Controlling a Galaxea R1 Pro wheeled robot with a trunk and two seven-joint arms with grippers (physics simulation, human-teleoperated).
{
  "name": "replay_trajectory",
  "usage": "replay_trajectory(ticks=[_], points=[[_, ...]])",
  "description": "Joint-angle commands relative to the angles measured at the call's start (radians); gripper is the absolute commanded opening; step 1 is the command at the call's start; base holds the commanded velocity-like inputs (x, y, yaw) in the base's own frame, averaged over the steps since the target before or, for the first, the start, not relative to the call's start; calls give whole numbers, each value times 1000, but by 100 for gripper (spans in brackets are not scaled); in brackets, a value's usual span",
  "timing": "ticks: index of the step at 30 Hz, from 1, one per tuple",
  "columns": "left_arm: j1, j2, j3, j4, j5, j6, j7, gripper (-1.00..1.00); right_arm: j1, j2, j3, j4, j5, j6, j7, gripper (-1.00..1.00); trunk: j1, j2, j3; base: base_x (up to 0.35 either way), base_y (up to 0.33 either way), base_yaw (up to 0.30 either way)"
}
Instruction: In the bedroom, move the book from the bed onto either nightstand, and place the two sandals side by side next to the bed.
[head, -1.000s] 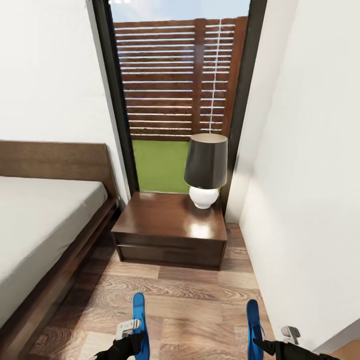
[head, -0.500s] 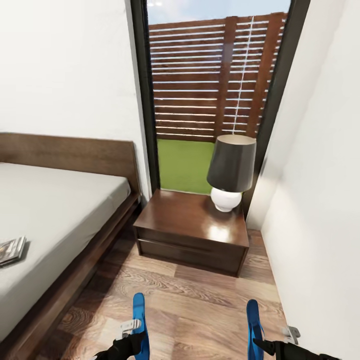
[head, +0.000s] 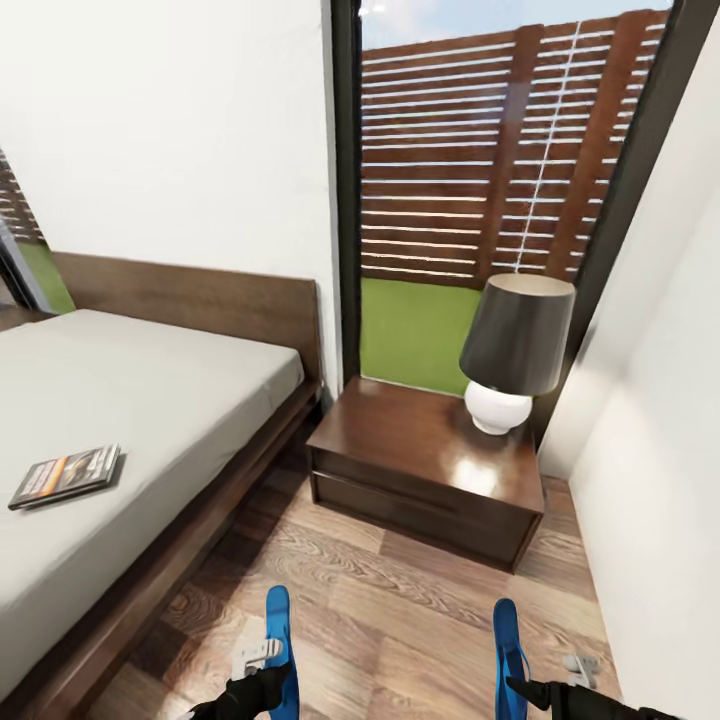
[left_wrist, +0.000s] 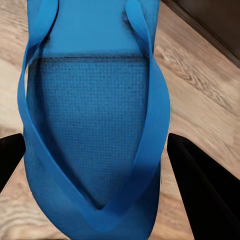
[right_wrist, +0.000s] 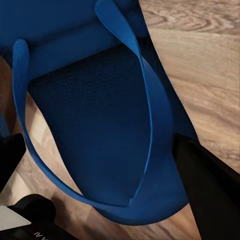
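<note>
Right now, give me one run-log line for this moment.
left gripper: holds sandal | right gripper: holds second sandal | book: on bed | nightstand: lamp on top

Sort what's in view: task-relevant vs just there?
Task things: book on the bed; nightstand; a blue sandal held in the left gripper, another sandal in the right gripper.
Just there: lamp, window, fence.

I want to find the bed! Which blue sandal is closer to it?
The sandal in the left gripper; the other sandal, in the right gripper, is on the wall side, farther from the bed.
</note>
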Motion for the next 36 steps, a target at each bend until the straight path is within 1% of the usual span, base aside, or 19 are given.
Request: replay_trajectory(ticks=[1,36], points=[[-1,1,-8,2,8,-5,-2,-100,0,0,-9,-1,8,3,4,-100,0,0,-1,0,-22,290],[-1,-1,-10,2,6,-5,-2,-100,0,0,-9,-1,6,3,4,-100,0,0,-1,0,-7,290]])
